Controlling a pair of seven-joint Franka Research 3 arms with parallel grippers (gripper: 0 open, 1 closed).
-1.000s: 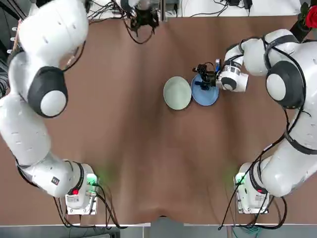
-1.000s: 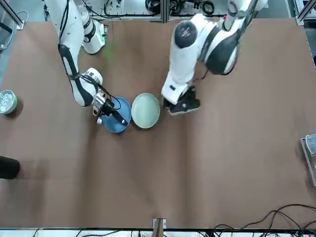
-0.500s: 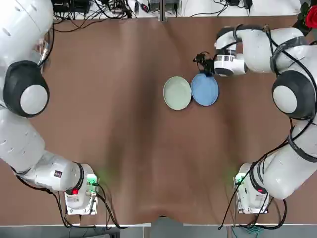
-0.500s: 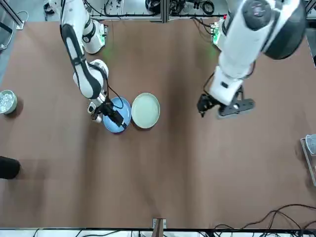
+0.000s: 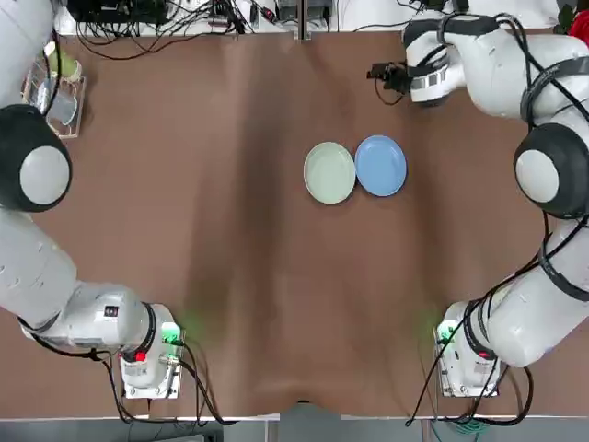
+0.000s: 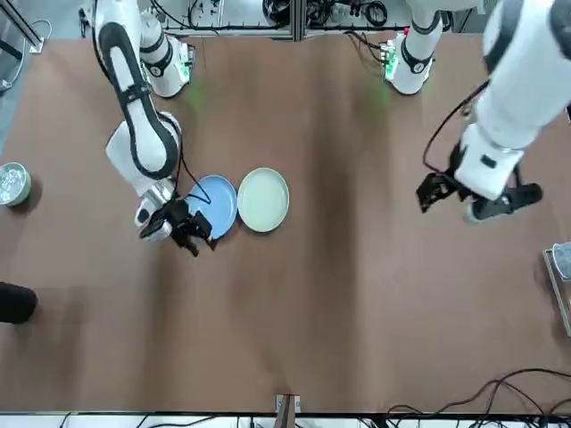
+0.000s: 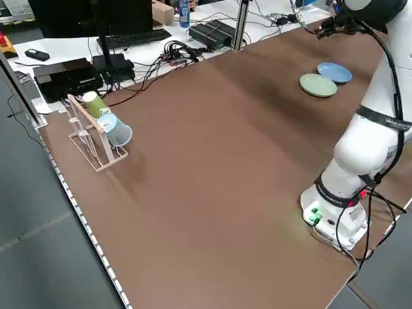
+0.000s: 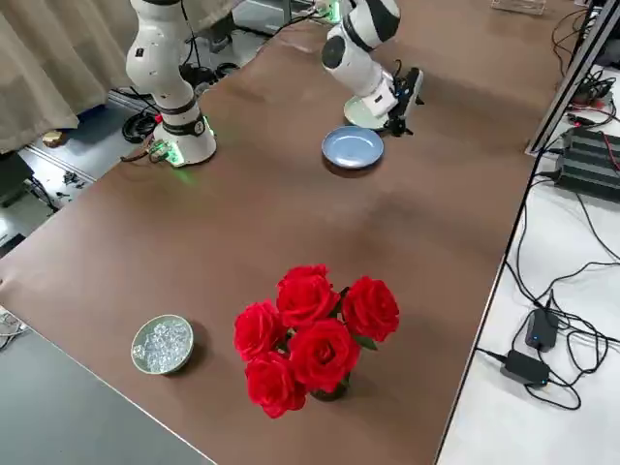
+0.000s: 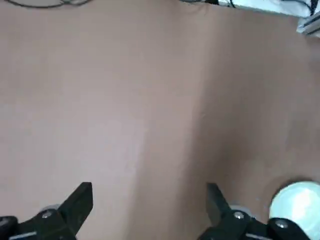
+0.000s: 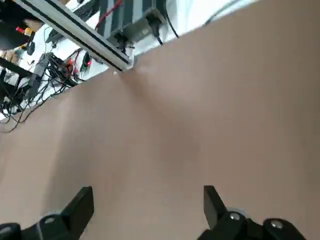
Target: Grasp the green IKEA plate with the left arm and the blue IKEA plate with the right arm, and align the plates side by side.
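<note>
Plates, green [image 5: 329,173] and blue [image 5: 381,166], side by side | left claw [image 9: 150,212], right claw [image 10: 149,215]: fingers wide apart, empty

Looks like a robotics lab. Shows two white robot arms bolted along one edge of a brown-covered table [image 5: 276,304], with cables [image 5: 488,285] trailing from the bases. Has metal frame posts [image 7: 242,22] at the edge, plus a white desk [image 8: 542,407] crowded with a monitor [image 7: 84,16], a keyboard [image 7: 132,40], black power adapters [image 8: 528,368] and tangled wires [image 7: 170,55].
</note>
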